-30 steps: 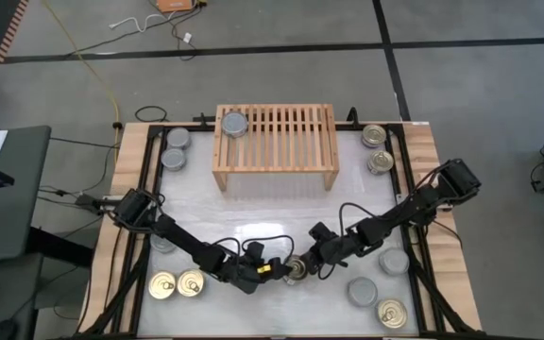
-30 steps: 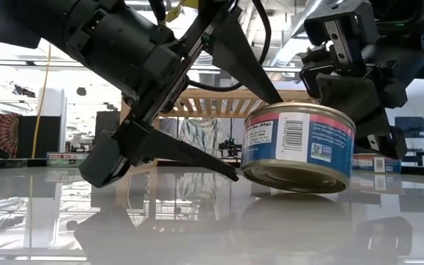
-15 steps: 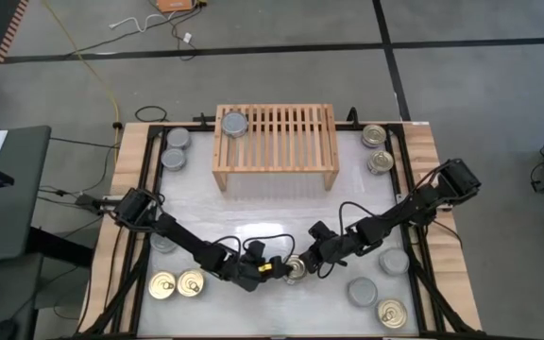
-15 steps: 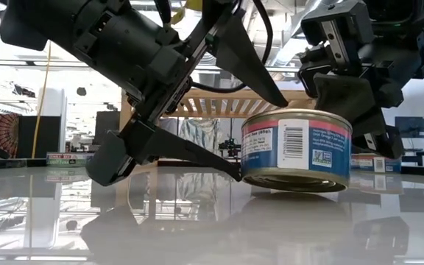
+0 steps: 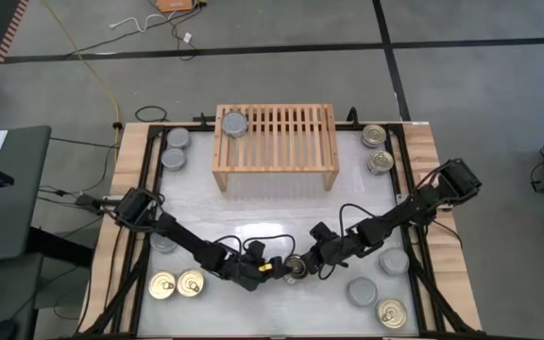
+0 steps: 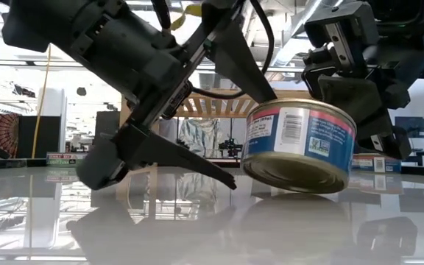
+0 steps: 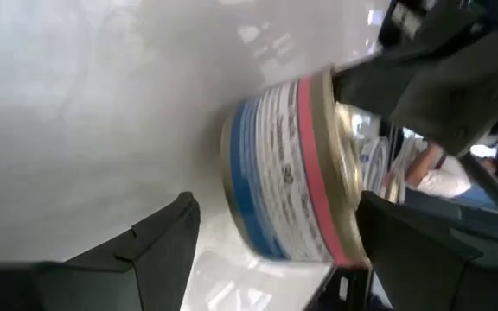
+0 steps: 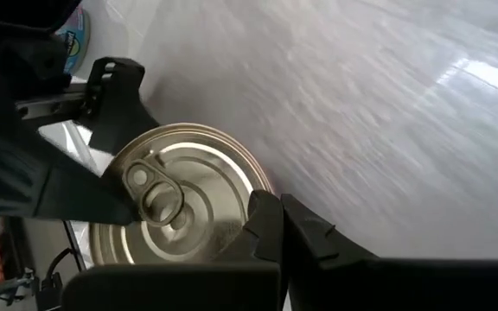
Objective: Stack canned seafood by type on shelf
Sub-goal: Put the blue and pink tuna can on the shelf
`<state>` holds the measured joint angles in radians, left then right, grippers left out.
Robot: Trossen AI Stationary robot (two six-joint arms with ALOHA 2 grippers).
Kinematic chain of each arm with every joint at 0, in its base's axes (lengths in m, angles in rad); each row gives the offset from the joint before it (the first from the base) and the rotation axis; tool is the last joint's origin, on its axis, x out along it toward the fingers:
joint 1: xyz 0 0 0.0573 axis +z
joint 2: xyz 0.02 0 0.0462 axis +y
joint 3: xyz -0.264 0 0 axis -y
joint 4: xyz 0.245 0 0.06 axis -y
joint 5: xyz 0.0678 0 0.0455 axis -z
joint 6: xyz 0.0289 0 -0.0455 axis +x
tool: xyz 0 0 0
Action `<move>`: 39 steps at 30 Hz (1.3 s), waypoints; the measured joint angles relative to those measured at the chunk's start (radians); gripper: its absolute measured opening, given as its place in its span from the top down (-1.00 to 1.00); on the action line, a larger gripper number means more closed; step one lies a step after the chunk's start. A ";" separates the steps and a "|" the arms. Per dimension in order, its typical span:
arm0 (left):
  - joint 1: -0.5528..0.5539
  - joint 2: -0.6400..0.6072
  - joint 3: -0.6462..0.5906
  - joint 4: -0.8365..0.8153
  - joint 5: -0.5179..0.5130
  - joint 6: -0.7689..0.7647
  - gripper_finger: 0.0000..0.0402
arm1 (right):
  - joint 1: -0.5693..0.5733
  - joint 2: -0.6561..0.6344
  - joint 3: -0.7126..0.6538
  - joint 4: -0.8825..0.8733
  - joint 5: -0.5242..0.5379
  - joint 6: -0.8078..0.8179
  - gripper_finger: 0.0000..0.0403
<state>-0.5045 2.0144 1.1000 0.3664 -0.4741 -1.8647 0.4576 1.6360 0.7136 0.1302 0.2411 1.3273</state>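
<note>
- The tilted can (image 6: 297, 145): blue label, pink band, white barcode patch, gold pull-ring top.
- Shelf (image 5: 276, 142): light wood slats.
- On the shelf, a silver-grey tin (image 5: 235, 124).
- Both arms: dark.

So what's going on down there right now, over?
Both hands meet at a round blue-labelled gold-top tin, tilted, one edge off the table. Left hand open around it. Right hand alongside. Path clear.

A blue-and-pink labelled can (image 6: 298, 146) sits tilted just above the glossy table (image 6: 212, 228), its bottom rim facing the camera. The left tool (image 6: 230, 118) straddles it with fingers spread. The right tool (image 6: 359, 88) presses against its far side. The wooden shelf (image 6: 219, 103) stands behind.
</note>
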 joint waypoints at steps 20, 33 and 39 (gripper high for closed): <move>-0.038 -0.001 0.061 -0.058 -0.139 0.018 -0.49 | 0.000 0.000 0.000 -0.007 -0.004 -0.019 0.89; -0.056 0.000 0.063 -0.117 -0.164 -0.047 -0.49 | 0.000 0.000 0.000 -0.003 -0.007 -0.019 0.89; -0.056 0.000 0.063 -0.116 -0.164 -0.041 -0.49 | 0.000 0.000 0.000 -0.004 -0.007 -0.022 0.89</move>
<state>-0.5606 2.0140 1.1633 0.2506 -0.6380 -1.9055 0.4572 1.6360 0.7132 0.1265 0.2340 1.3049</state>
